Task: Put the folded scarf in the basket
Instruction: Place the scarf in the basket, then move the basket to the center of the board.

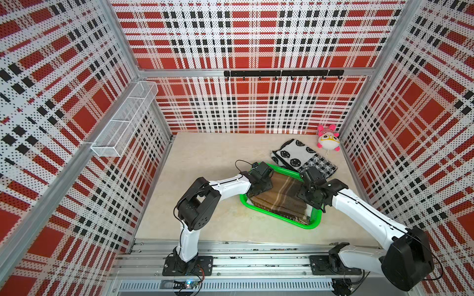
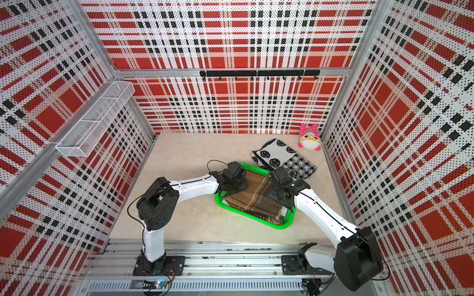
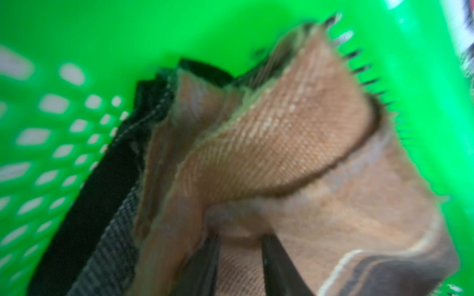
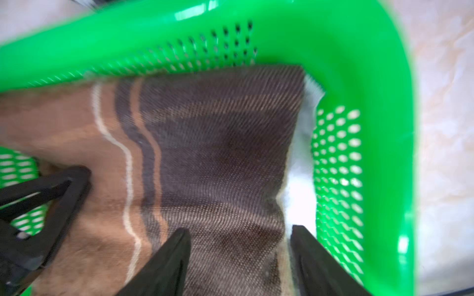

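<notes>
**Scarf lies in the basket**

The folded scarf (image 1: 279, 198) lies inside the basket (image 4: 384, 102), covering most of its floor. The right gripper (image 4: 239, 229) stands wide by a basket corner, apparently releasing. The left gripper (image 3: 238, 238), narrow, is opening, letting go of the scarf.

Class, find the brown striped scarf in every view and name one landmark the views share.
A top view: brown scarf right of centre, inside the green basket.
A top view: near centre, inside that basket.
Left wrist: bunched, filling the middle.
Right wrist: flat across the middle.
Shared landmark: the basket's green plastic, in all four.
</notes>
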